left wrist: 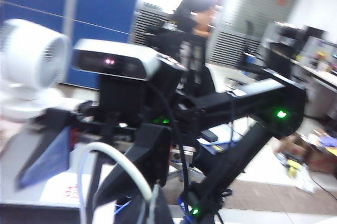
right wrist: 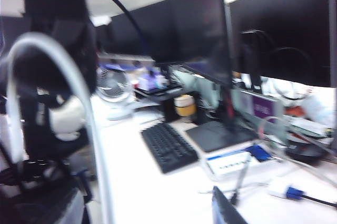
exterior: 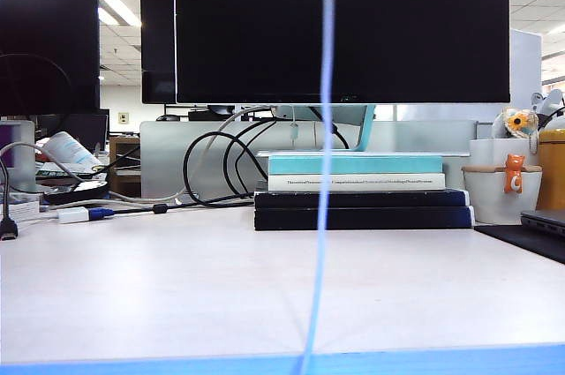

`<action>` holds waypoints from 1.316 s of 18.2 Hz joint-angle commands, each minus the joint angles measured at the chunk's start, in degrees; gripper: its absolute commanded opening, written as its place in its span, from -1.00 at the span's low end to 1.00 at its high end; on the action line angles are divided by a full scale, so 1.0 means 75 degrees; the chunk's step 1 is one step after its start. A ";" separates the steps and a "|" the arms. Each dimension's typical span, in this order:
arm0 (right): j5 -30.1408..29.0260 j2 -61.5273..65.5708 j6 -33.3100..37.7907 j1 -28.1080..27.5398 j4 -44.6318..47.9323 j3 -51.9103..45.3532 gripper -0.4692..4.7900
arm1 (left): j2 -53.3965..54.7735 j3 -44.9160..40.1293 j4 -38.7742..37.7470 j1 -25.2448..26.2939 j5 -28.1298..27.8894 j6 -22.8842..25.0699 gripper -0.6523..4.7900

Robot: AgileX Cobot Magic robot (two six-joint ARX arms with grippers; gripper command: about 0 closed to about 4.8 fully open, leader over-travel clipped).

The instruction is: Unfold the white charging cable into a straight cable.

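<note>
I am looking over a white counter [exterior: 177, 287] in an open office with ceiling lights and more desks behind. At the back of the counter stands a large black monitor [exterior: 344, 22], with loops of black cables [exterior: 221, 163] under it.

The white charging cable [exterior: 322, 172] crosses the exterior view as one thin, blurred pale line, near the middle. It is almost upright and runs from the top edge to the bottom edge. Both its ends are outside the picture.

No gripper appears in the exterior view. Of the left gripper [left wrist: 42, 153] I see only a dark finger in its wrist view. It is closed on the white charging cable. Of the right gripper [right wrist: 227, 211] only one dark fingertip shows above the counter, so I cannot tell how far open it is or whether it holds anything.

I count four books in one stack [exterior: 362, 194], one white cup [exterior: 503, 190] with an orange figure, one short adapter with a blue plug [exterior: 84, 213], one black keyboard [right wrist: 168, 147], and one white fan [right wrist: 113, 89].
</note>
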 commanded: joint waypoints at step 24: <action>0.4704 0.1201 -0.2209 0.0341 -0.4357 0.0085 -0.58 | 0.0079 0.1209 0.4269 0.0947 -0.0428 -0.2594 -0.78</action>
